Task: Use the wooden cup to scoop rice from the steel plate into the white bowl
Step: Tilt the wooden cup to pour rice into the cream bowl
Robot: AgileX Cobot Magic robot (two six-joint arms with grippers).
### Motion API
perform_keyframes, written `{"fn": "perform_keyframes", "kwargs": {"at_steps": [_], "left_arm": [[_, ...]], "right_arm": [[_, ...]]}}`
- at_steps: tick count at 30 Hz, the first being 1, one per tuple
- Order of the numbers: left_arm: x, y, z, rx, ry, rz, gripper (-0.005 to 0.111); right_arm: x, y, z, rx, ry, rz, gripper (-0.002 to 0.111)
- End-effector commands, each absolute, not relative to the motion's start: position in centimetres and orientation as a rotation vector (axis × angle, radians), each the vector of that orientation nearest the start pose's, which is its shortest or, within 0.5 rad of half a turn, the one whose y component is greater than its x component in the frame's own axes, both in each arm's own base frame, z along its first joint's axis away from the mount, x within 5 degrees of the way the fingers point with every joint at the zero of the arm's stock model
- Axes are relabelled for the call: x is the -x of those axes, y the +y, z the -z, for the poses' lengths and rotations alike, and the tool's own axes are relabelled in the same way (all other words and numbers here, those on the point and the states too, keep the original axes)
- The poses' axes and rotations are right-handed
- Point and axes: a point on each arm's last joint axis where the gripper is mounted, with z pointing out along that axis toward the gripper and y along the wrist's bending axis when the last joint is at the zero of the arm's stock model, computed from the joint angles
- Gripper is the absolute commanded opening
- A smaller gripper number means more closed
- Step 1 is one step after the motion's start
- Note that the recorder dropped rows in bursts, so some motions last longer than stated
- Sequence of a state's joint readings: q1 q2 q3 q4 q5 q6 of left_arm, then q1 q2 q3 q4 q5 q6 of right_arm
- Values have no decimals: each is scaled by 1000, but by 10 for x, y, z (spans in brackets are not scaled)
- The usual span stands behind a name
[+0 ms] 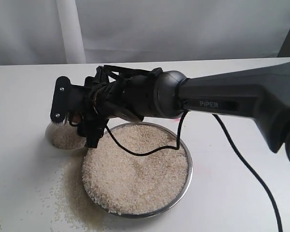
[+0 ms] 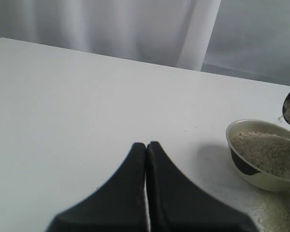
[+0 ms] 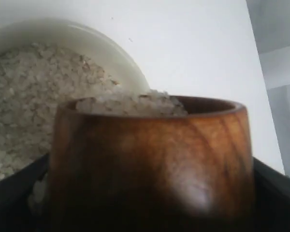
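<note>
Pinching the wooden cup [image 3: 150, 159] heaped with rice [image 3: 130, 104], the right gripper [image 1: 75, 121] hung just above the white bowl [image 1: 52, 137], beside the steel plate [image 1: 186, 186]. The bowl lay directly under the cup's lip, so tipping looked next. The left gripper [image 2: 146, 159], its tips pressed together, sat apart.

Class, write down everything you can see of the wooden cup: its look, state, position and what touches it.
The wooden cup is a small, rounded, handleless vessel of glossy reddish-brown wood with visible grain and a darker inner wall. It is full of rice, heaped to the rim. The right gripper holds it, dark fingers pressing on opposite sides. It hangs just above the white bowl, which also holds rice, and does not appear to touch it.
</note>
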State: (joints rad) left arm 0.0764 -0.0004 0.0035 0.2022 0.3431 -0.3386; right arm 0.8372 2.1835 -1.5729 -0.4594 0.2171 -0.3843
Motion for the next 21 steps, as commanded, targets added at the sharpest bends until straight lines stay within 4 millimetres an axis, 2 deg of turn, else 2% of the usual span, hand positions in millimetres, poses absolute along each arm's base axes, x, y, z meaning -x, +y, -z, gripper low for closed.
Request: {"fn": "perform_keyframes", "kwargs": {"at_steps": [1, 13, 21], "left_arm": [[-53, 10, -183, 248, 1797, 1, 0], [-53, 10, -183, 248, 1797, 1, 0], [-53, 10, -183, 248, 1797, 1, 0]], "right_arm": [[-333, 363, -170, 1748, 1453, 172, 0], [-333, 363, -171, 1914, 1246, 309, 0], [-342, 366, -189, 1917, 1233, 384, 0]]}}
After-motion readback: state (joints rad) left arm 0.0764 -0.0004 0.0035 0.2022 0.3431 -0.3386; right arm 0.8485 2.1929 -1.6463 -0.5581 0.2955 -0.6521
